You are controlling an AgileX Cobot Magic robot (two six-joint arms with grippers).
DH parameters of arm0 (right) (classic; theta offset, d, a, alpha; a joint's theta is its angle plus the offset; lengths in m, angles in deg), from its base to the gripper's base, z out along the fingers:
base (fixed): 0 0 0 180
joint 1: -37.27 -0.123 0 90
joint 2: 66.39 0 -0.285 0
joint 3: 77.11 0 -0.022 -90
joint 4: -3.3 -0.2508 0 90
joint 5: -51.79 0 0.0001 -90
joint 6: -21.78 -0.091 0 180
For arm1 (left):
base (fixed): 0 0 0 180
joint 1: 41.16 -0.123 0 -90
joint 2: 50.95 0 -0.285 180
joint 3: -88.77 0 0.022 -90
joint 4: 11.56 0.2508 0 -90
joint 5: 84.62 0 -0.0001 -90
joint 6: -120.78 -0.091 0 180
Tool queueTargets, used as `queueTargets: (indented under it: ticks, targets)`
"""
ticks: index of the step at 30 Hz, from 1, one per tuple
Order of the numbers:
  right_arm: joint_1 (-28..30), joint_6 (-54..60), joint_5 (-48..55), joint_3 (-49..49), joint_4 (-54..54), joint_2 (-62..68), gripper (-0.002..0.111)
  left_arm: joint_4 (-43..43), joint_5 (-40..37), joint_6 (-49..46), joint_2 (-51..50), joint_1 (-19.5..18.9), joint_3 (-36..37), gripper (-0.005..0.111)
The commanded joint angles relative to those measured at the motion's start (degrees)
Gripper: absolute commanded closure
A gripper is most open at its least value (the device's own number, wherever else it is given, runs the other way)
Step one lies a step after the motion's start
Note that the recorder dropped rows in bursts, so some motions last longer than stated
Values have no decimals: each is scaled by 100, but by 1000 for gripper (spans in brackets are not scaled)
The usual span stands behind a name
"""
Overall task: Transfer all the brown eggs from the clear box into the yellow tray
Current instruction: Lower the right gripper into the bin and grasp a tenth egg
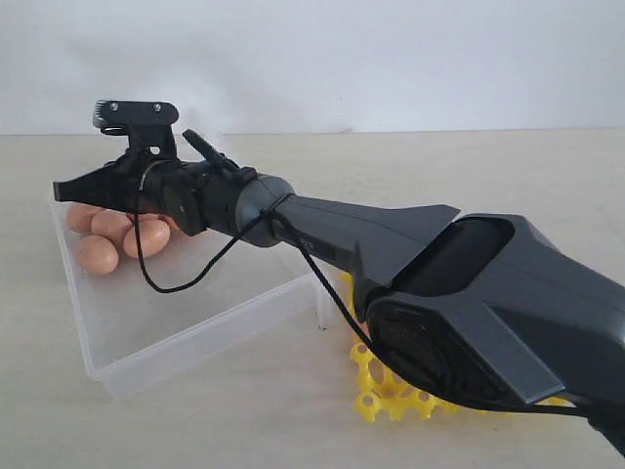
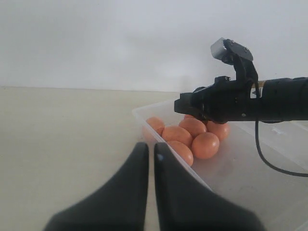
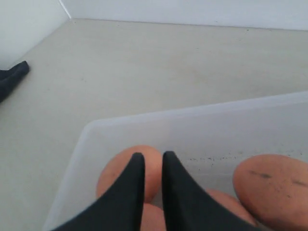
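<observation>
Several brown eggs [image 1: 117, 239] lie clustered in the far left corner of the clear box [image 1: 195, 332]. My right gripper [image 1: 61, 189] reaches across the box and hovers just above that cluster. In the right wrist view its fingers [image 3: 151, 156] stand a narrow gap apart over one egg [image 3: 113, 173], holding nothing. Only a corner of the yellow tray [image 1: 386, 396] shows beneath the right arm; most of its cells are hidden. My left gripper [image 2: 150, 147] is shut and empty, over the table well away from the box, facing the eggs [image 2: 192, 137].
The right arm's large dark body [image 1: 488, 313] fills the exterior view's lower right and covers most of the tray. A black cable [image 1: 186, 283] hangs from the wrist over the box. Bare beige tabletop [image 2: 62, 144] surrounds the box.
</observation>
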Motion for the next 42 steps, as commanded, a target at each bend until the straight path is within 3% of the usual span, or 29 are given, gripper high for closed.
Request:
queueTargets:
  ticks: [1, 3, 4, 8, 14, 19, 30, 42]
  targets:
    - [4, 297, -14, -81, 41, -33, 72, 7, -1, 10, 20, -11, 15, 103]
    - [-20, 817, 261, -81, 41, -47, 58, 7, -1, 10, 20, -11, 15, 103]
    - [-29, 1125, 497, -81, 41, -57, 56, 7, -1, 10, 20, -11, 15, 103]
    - [-98, 2075, 1406, -81, -18, -57, 59, 7, 8, 10, 20, -11, 15, 103]
    - [-86, 2091, 1634, -81, -78, -9, 58, 7, 8, 10, 20, -11, 15, 103]
    - [-86, 2817, 2226, -81, -78, -9, 58, 7, -2, 10, 20, -11, 15, 103]
    - [-86, 4357, 1176, -81, -78, -9, 58, 7, -2, 10, 20, -11, 15, 103]
    - [-86, 4526, 720, -81, -219, 96, 58, 7, 11, 10, 20, -11, 15, 103]
